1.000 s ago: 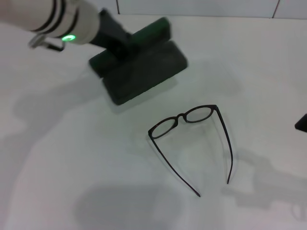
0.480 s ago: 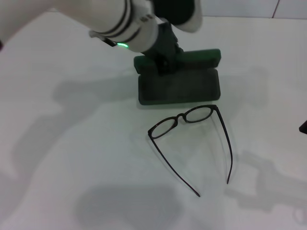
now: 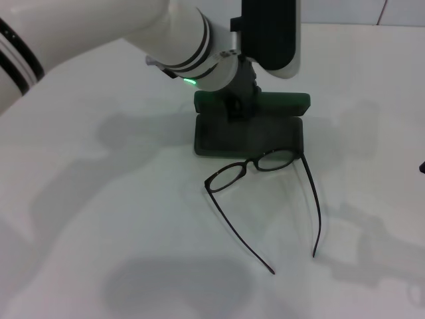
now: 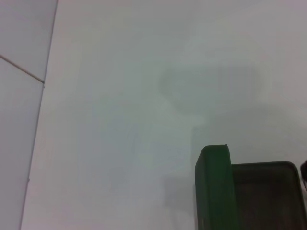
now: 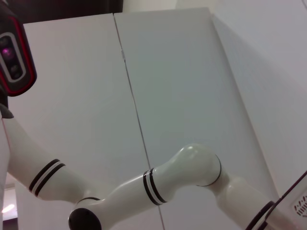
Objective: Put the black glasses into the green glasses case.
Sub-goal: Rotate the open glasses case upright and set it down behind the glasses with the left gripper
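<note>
- One green glasses case (image 3: 249, 133) sat open on the white table (image 3: 99, 219), tray toward the robot, lid standing up on the far side.
- The left gripper (image 3: 238, 106) was down at about the lid's middle, seemingly gripping the lid edge. Its fingers merged with the dark case in the head view and did not show in the left wrist view, so how far open it stood, I cannot tell.
- The left wrist view showed only the lid edge and part of the tray of the green glasses case (image 4: 240, 191).
- One pair of black glasses (image 3: 265, 193) lay unfolded on the table, just in front of the case. The right lens rim overlapped or touched the tray's near edge; the temple arms ran back toward the robot, spread apart.
- The right gripper was not in view; only a dark sliver showed at the right edge of the head view, well apart from the work. The right wrist camera looked at wall panels and the robot's own body.
- Judgement on handling: the frame looked light, thin and springy, and the lenses easily smudged or scratched. The temple arms would likely flex and pivot at the hinges if pinched far out.
- Best hold, I judged: the bridge or the rim beside a hinge, lightly. The open arms probably need folding to fit.
- Count: one case, one pair of glasses, two lenses, two temple arms.
</note>
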